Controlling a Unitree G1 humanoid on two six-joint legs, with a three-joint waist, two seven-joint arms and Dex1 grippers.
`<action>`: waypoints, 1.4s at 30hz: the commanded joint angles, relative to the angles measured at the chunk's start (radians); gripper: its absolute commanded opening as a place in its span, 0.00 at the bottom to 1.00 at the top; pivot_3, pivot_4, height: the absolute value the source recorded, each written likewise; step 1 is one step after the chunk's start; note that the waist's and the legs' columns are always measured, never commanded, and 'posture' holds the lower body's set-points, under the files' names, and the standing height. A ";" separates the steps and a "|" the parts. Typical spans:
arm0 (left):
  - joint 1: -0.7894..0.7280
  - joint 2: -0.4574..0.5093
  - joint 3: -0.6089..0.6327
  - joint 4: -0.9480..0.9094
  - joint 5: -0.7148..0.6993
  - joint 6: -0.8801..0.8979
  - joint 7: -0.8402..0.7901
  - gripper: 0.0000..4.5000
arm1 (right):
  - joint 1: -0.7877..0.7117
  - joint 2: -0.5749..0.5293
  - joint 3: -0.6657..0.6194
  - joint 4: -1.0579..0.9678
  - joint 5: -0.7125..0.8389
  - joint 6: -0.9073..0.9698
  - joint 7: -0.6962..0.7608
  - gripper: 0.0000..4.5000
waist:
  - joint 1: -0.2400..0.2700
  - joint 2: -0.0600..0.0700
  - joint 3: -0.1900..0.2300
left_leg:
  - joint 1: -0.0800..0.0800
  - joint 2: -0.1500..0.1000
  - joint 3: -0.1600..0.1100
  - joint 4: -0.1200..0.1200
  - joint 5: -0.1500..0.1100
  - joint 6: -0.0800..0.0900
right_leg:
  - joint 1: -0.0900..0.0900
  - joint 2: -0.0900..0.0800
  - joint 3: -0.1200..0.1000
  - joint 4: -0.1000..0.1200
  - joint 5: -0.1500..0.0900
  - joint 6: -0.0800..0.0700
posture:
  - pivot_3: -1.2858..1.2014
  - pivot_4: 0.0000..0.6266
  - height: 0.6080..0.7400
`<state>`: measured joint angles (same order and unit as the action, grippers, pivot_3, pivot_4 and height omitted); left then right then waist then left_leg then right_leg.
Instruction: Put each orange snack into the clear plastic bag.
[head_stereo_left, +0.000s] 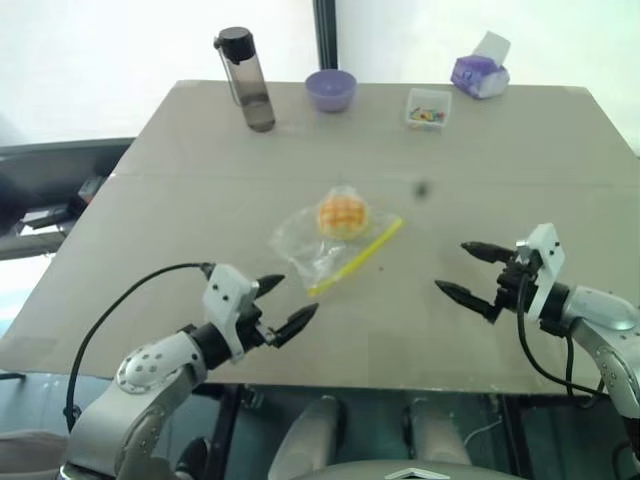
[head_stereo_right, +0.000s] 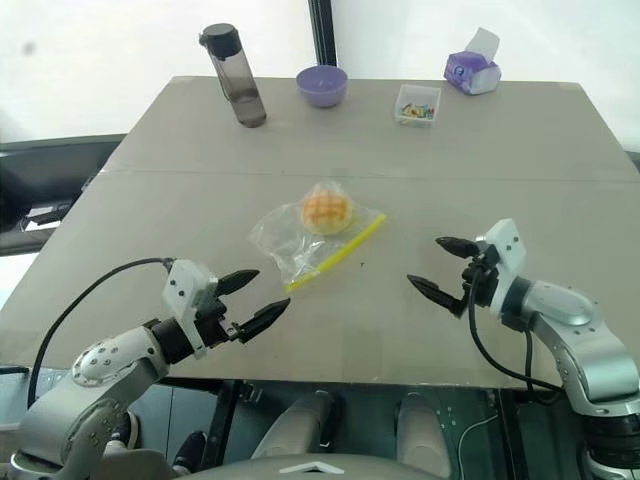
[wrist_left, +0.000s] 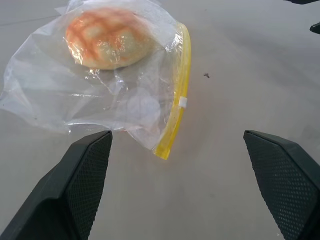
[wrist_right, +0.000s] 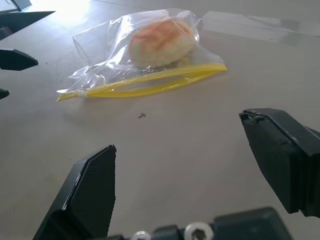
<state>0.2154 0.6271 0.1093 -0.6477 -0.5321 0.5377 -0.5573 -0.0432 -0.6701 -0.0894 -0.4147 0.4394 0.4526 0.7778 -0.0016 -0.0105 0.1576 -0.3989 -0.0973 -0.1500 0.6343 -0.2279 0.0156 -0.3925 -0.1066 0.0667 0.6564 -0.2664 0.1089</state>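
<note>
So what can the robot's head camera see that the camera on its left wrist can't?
The left eye view takes in the far edge of the table: a dark water bottle, a purple bowl, a small clear box of colourful bits and a purple tissue pack, plus both open grippers, left and right. The left wrist view adds a small white slider on the bag's yellow strip. Both show the orange snack inside the clear plastic bag.

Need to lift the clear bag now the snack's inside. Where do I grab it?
Judging by its pose, pinch the clear plastic bag at the yellow strip's free near end, from the left gripper's side; it lies flat there, away from the orange snack.
</note>
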 joint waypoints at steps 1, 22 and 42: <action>-0.012 -0.009 -0.043 -0.004 0.094 -0.080 0.009 1.00 | 0.010 -0.010 -0.028 -0.046 0.003 -0.017 -0.002 1.00 | 0.000 0.000 0.000 | 0.000 0.000 0.000 0.000 0.000 0.000 | 0.000 0.000 0.000 0.000 0.000 0.000 | 0.52 0.24 0.99; -0.217 0.077 -0.321 0.169 0.708 -0.362 0.029 1.00 | 0.011 -0.019 -0.042 -0.052 0.000 -0.010 -0.016 1.00 | 0.011 -0.003 0.004 | -0.001 0.000 0.000 -0.001 0.000 0.001 | -0.001 0.000 0.000 -0.001 0.000 0.000 | 0.52 0.24 0.99; -0.302 0.038 -0.336 0.270 0.846 -0.419 0.025 0.88 | 0.026 -0.013 -0.038 -0.059 -0.002 -0.012 -0.033 1.00 | 0.013 -0.003 0.006 | -0.001 0.000 0.000 0.000 0.000 0.001 | -0.001 0.000 0.000 0.000 0.000 0.001 | 0.52 0.24 0.99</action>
<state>-0.0768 0.6640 -0.2344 -0.3743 0.2956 0.1394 -0.5406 -0.0221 -0.6810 -0.0974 -0.4346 0.4340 0.4544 0.7526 0.0113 -0.0134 0.1633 -0.3996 -0.0976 -0.1496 0.6338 -0.2282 0.0162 -0.3938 -0.1063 0.0667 0.6563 -0.2661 0.1095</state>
